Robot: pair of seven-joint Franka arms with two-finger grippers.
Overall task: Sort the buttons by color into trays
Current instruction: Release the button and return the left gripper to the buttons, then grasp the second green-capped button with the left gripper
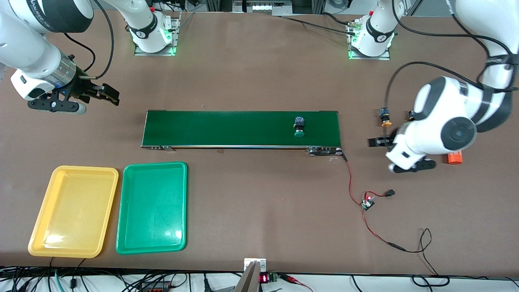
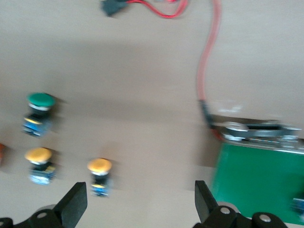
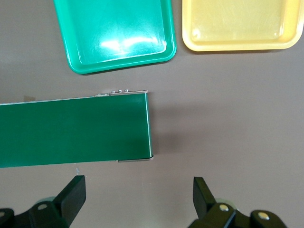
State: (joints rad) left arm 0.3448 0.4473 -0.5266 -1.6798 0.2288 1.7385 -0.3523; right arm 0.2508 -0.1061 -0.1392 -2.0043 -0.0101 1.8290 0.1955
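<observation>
One green-capped button (image 1: 299, 126) lies on the dark green conveyor belt (image 1: 241, 128), toward the left arm's end. An orange-capped button (image 1: 384, 117) stands on the table just off that end. In the left wrist view, two orange buttons (image 2: 99, 175) (image 2: 40, 164) and a green one (image 2: 39, 111) stand together. My left gripper (image 1: 379, 142) (image 2: 140, 199) is open and empty, over the table between them and the belt end (image 2: 256, 175). My right gripper (image 1: 106, 92) (image 3: 137, 197) is open and empty, over bare table by the belt's other end (image 3: 71, 128). The yellow tray (image 1: 73, 211) (image 3: 237, 23) and the green tray (image 1: 152, 207) (image 3: 118, 33) lie side by side, both bare.
An orange cylinder (image 1: 455, 157) lies beside the left arm's hand. A red and black wire runs from the belt's end to a small circuit board (image 1: 368, 202) and on toward the table's front edge. Both arm bases stand along the table's back edge.
</observation>
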